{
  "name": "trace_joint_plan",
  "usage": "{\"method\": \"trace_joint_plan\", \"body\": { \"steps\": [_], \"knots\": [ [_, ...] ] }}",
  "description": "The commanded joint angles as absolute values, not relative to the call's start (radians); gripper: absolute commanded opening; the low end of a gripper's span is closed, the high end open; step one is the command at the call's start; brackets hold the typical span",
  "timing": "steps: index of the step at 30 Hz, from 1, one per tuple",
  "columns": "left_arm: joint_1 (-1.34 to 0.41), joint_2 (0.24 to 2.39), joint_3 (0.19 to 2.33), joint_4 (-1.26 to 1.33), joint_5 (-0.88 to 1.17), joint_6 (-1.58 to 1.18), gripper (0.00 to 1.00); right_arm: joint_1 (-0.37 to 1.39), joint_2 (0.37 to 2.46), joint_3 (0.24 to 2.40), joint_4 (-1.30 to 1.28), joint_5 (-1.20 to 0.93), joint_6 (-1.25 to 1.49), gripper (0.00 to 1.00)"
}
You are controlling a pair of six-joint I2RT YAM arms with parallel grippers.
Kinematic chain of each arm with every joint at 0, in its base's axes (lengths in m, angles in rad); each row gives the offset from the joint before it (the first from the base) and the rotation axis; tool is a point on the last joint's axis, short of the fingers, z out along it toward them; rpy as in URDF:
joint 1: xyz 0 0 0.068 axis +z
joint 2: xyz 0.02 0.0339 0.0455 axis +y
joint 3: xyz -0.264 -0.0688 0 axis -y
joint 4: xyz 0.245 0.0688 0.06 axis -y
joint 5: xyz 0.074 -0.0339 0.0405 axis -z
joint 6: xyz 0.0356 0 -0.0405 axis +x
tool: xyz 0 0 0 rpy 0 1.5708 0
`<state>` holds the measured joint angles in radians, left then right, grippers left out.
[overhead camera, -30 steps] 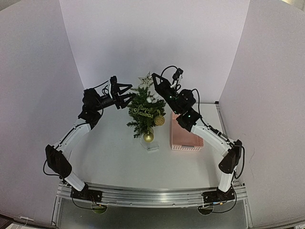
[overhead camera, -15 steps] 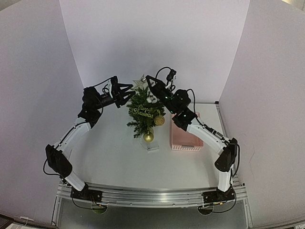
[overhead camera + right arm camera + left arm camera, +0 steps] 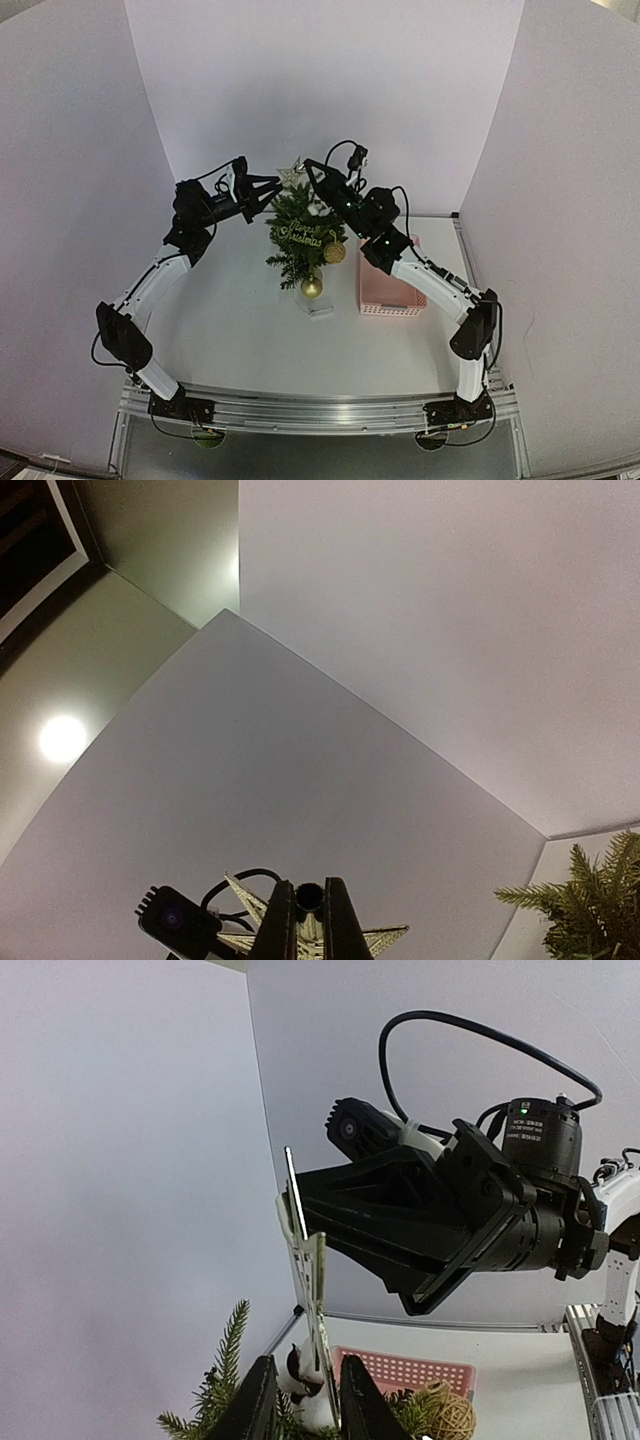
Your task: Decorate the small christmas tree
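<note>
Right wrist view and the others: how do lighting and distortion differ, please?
Right wrist view: a round bright spot at left, dark corner above it. Left wrist view: even light, right gripper almost a silhouette. Top external view: soft light, rail bowed.

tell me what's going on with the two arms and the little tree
The robot is decorating the small christmas tree. The right gripper is shut on a star, holding it at the treetop. The left gripper reaches in from the other side, its fingers either side of the star's lower part. A sign and gold baubles hang on the tree.
</note>
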<state>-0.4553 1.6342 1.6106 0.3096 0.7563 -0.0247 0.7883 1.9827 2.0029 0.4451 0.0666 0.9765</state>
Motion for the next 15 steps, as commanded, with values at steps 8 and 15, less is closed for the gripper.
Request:
{"method": "trace_joint_plan", "body": {
  "steps": [8, 15],
  "knots": [
    [-0.454, 1.646, 1.678, 0.311, 0.741, -0.002, 0.01, 0.796, 1.999, 2.052, 0.465, 0.048, 0.985, 0.00],
    [-0.454, 1.637, 1.676, 0.278, 0.718, 0.044, 0.00, 0.795, 1.995, 2.035, 0.462, 0.052, 0.985, 0.04]
  ]
}}
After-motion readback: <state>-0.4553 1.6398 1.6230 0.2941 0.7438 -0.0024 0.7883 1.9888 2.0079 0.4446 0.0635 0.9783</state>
